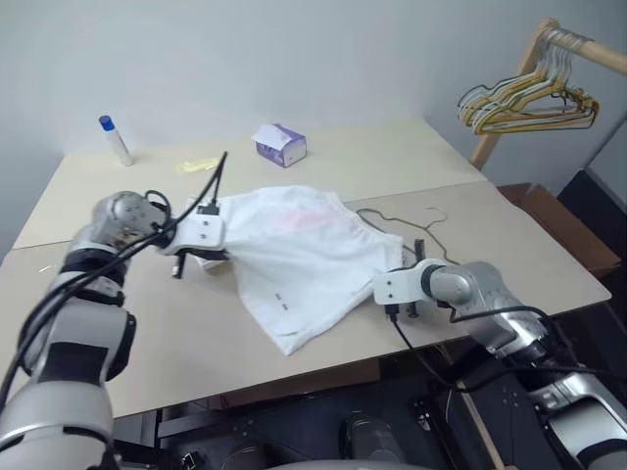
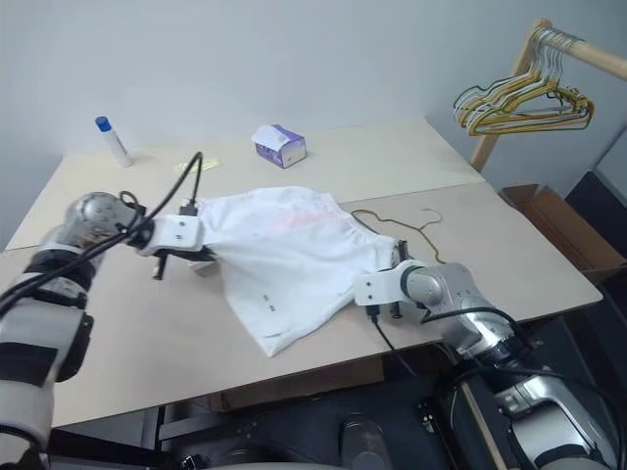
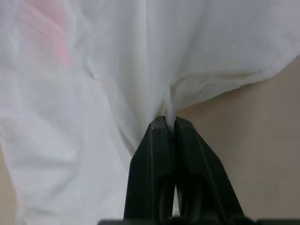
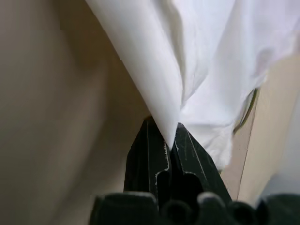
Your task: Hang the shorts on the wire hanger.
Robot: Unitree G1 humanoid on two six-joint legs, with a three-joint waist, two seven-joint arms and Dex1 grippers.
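The shorts point(image 1: 299, 259) are white and thin, with a faint pink smudge near the middle and tiny dark marks close to the near hem. They are stretched out over the beige table point(image 1: 147, 333) between the two grippers. The left gripper point(image 3: 169, 123) has its fingers pressed together on a fold of the fabric, and the right gripper point(image 4: 171, 136) pinches another edge of it. The wire hanger point(image 1: 416, 227) lies flat on the table just beside the shorts, partly under their far right edge. A small purple box point(image 1: 280, 145) and a blue-capped tube point(image 1: 115, 138) stand farther back; bunched hangers point(image 1: 524, 103) hang on a wooden rack point(image 1: 578, 44) to the right.
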